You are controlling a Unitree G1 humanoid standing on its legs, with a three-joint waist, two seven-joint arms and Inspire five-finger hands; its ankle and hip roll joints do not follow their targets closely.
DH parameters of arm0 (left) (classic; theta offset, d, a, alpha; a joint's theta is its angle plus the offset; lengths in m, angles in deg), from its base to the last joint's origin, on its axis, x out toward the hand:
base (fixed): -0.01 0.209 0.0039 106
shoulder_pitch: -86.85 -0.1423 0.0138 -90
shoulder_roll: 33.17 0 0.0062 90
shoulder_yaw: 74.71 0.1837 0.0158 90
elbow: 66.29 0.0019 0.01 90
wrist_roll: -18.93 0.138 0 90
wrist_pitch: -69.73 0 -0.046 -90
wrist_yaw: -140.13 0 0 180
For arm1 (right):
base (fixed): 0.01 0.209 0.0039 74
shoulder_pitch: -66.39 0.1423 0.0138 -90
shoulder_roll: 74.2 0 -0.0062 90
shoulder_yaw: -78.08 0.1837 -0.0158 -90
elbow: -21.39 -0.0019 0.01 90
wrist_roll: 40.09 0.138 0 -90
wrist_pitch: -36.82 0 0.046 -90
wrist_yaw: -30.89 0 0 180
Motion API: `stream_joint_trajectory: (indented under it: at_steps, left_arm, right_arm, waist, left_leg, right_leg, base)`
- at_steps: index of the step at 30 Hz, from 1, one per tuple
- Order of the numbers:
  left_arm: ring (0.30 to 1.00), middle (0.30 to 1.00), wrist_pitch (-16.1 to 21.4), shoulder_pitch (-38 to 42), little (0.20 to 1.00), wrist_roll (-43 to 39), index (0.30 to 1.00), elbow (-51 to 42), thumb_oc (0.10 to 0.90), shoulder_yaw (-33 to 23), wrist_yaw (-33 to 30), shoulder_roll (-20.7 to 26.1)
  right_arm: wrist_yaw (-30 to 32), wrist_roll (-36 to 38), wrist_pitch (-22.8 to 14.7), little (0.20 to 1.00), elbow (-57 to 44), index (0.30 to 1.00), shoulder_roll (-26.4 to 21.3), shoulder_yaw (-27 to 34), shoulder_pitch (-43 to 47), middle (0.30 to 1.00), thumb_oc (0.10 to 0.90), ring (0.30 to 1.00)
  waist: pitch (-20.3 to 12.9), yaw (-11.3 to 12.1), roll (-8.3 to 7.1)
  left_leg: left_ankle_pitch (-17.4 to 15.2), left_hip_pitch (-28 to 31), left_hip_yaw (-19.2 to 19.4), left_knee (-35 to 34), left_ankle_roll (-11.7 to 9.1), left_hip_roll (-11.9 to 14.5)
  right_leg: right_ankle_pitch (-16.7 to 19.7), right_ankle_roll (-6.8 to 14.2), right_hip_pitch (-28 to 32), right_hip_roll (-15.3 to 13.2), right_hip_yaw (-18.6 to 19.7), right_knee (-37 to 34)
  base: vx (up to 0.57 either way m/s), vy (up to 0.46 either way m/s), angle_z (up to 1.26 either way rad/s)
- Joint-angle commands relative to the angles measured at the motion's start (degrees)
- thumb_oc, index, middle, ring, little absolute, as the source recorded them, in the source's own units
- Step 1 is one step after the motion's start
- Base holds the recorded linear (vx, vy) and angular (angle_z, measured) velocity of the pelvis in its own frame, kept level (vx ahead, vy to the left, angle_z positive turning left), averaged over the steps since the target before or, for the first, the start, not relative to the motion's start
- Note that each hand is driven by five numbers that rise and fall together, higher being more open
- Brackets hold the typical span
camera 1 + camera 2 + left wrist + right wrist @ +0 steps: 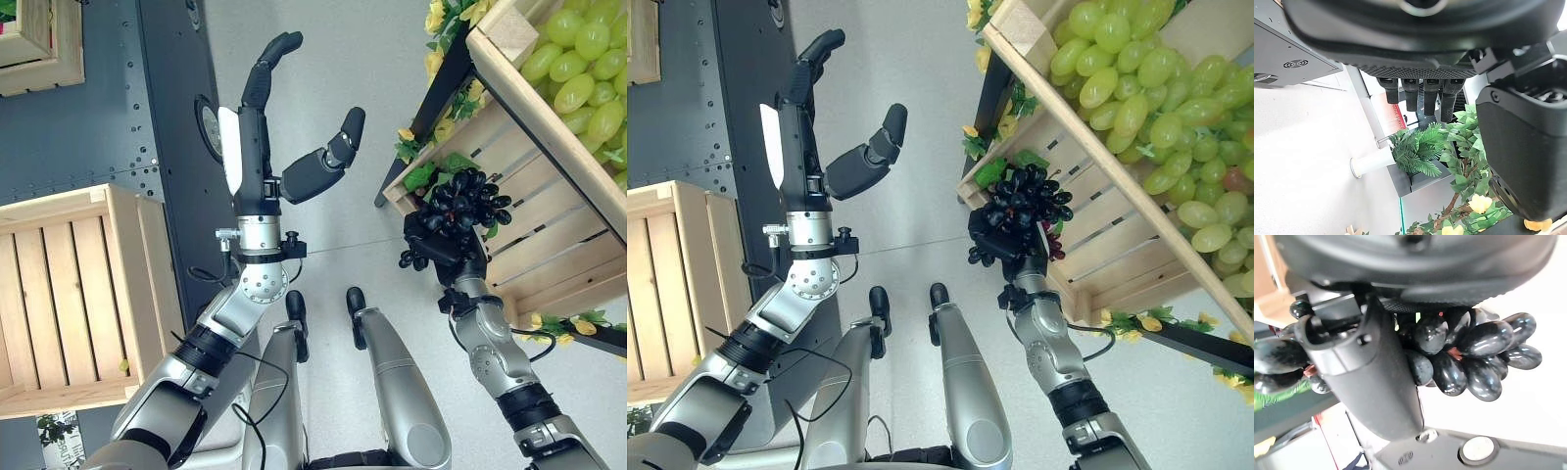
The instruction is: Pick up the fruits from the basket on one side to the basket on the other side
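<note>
My right hand (443, 245) is shut on a bunch of black grapes (468, 201), held just in front of the wooden crate (529, 225) on the right. In the right wrist view the thumb (1371, 377) curls across the black grapes (1474, 357). A pile of green grapes (1136, 88) fills the upper tier of that crate. My left hand (265, 147) is raised in the middle, open, fingers slightly curled and thumb spread, holding nothing; its fingers (1422, 95) also show in the left wrist view. An empty wooden crate (69, 284) stands at the left.
Yellow flowers and green leaves (441, 29) trim the right crate's edges. A dark metal panel (98, 108) lies behind the left crate, and another wooden box corner (39, 49) sits at the top left. Grey floor lies between the two crates.
</note>
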Motion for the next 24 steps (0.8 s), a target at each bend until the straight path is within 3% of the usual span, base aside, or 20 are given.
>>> stream_joint_trajectory:
  at_steps: [1, 14, 18, 19, 21, 24]
  left_arm:
    - [0.900, 0.900, 2.85, 5.69, 0.900, -0.77, 0.900, -3.20, 0.800, -0.70, 1.22, 1.61]
    - [0.900, 0.900, -0.05, 7.84, 0.900, -4.45, 0.900, -4.13, 0.800, 1.58, 3.99, 6.17]
    - [0.900, 0.900, -0.65, 7.64, 0.900, -6.40, 0.900, -4.73, 0.800, 2.61, 4.32, 7.13]
    - [0.900, 0.900, -0.64, 7.61, 0.900, -7.92, 0.900, -4.87, 0.800, 2.71, 5.00, 7.34]
    - [0.900, 0.900, -0.06, 7.15, 0.900, -8.22, 0.900, -5.24, 0.800, 2.36, 5.76, 7.43]
    - [0.900, 0.900, -0.82, 6.75, 0.900, -8.41, 0.900, -6.14, 0.800, 2.38, 5.79, 7.17]
  right_arm:
    - [2.67, 4.60, -8.95, 0.300, -5.25, 0.300, -0.44, 6.90, 3.21, 0.300, 0.400, 0.300]
    - [12.77, 14.05, -13.68, 0.300, 8.71, 0.300, -5.54, 16.45, 6.81, 0.300, 0.400, 0.300]
    - [20.46, 3.59, -12.12, 0.300, 13.23, 0.300, -8.79, 17.17, 7.71, 0.300, 0.400, 0.300]
    - [22.81, 1.29, -11.98, 0.373, 13.84, 0.373, -9.77, 17.11, 8.10, 0.373, 0.449, 0.373]
    - [25.92, -2.53, -11.00, 0.900, 15.09, 0.900, -11.30, 17.62, 8.64, 0.900, 0.800, 0.900]
    - [29.32, -7.55, -8.59, 0.900, 16.68, 0.900, -13.03, 17.36, 9.53, 0.900, 0.800, 0.900]
  waist:
    - [-0.82, -0.12, -1.49]
    - [-0.82, 1.24, -1.62]
    - [-0.82, 1.65, -1.66]
    - [-0.82, 1.77, -1.68]
    - [-0.82, 1.99, -1.69]
    - [-0.82, 2.20, -1.68]
  left_leg:
    - [-9.02, -1.79, 3.89, 8.70, 2.58, -3.83]
    - [-10.14, -1.36, 3.81, 8.89, 3.18, -3.94]
    - [-10.12, -1.01, 3.62, 8.74, 3.47, -4.11]
    - [-10.06, -0.90, 3.61, 8.53, 3.60, -4.14]
    - [-10.12, -0.77, 3.60, 8.44, 3.80, -4.18]
    - [-10.22, -0.65, 3.47, 8.42, 4.00, -4.33]
  right_leg:
    - [2.32, 3.23, 3.21, -1.17, -4.14, -3.35]
    - [2.78, 3.63, 3.66, -1.91, -5.52, -3.49]
    - [3.33, 3.67, 4.08, -2.02, -5.96, -4.07]
    - [3.51, 3.73, 4.09, -2.08, -6.04, -4.22]
    - [3.64, 3.79, 4.10, -2.20, -6.14, -4.32]
    - [3.80, 3.90, 4.13, -2.25, -6.21, -4.36]
  base:
    - [0.04, -0.059, -0.01]
    - [0.01, -0.033, 0.03]
    - [0.00, -0.006, 0.01]
    - [0.00, 0.000, 0.00]
    - [0.00, 0.000, 0.00]
    - [-0.02, -0.012, 0.04]
